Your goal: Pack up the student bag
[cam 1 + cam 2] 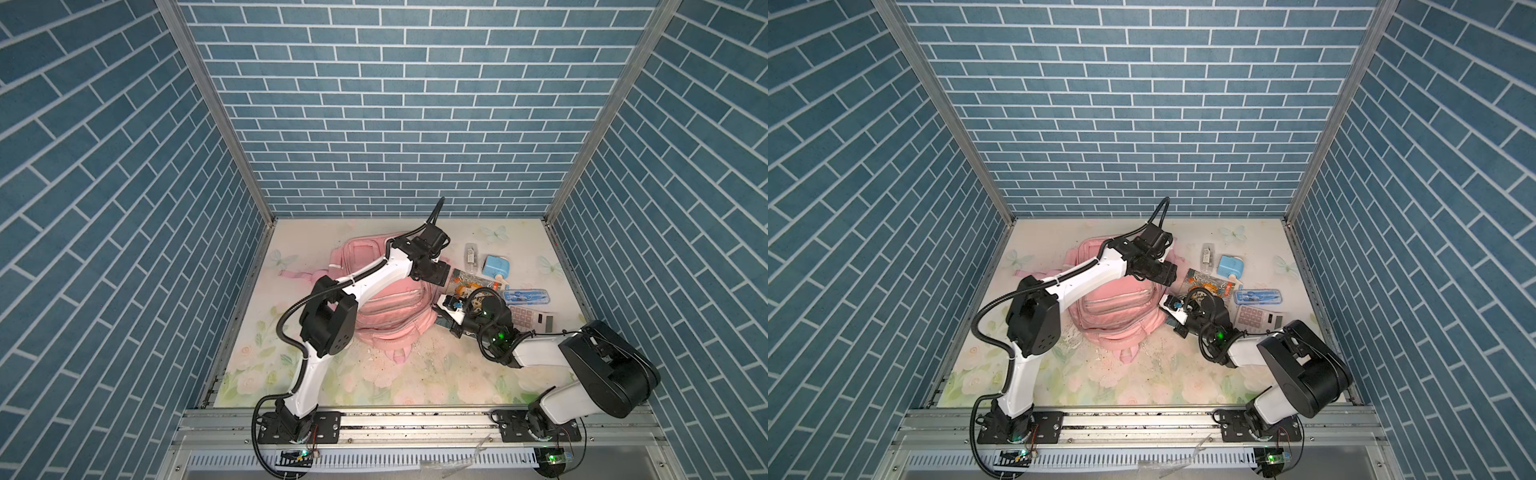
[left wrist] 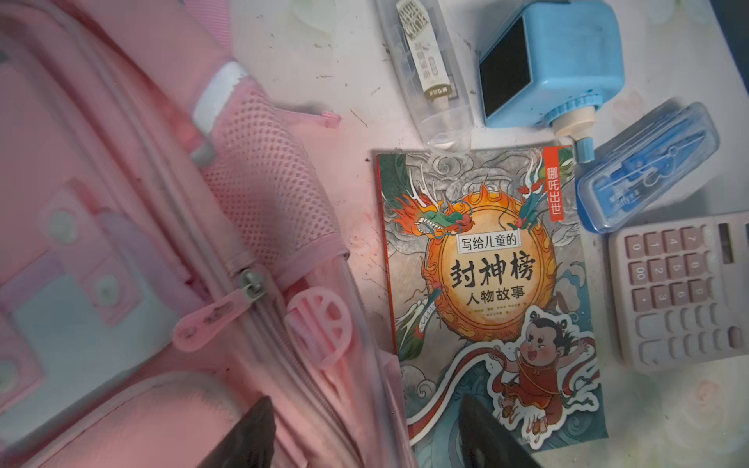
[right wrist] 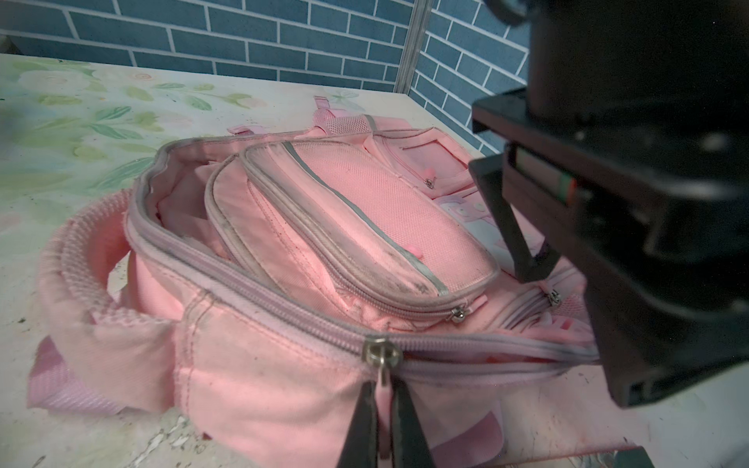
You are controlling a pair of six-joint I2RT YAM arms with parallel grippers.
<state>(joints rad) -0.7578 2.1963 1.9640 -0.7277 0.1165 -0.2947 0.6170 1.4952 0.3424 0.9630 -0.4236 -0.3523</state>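
The student bag (image 1: 390,328) lies flat on the floral table (image 1: 374,382), slightly left of the middle in both top views. Its front pockets face up, and its main zipper is partly undone so the mouth gapes. At the bag's 3 o'clock edge the right gripper (image 3: 383,385) is pinched closed on the main zipper pull (image 3: 381,356). The left gripper (image 2: 364,401) hovers near 2 o'clock with its jaws spread wide and holding nothing. One finger is over the bag and the other over a storybook (image 2: 486,283), which lies just beside the bag at 3 o'clock. Farther out, a clear tube case (image 2: 429,77) and a blue sharpener (image 2: 551,65) sit at 2 o'clock. A blue compass case (image 2: 648,170) and a pale calculator (image 2: 681,291) lie toward 3.
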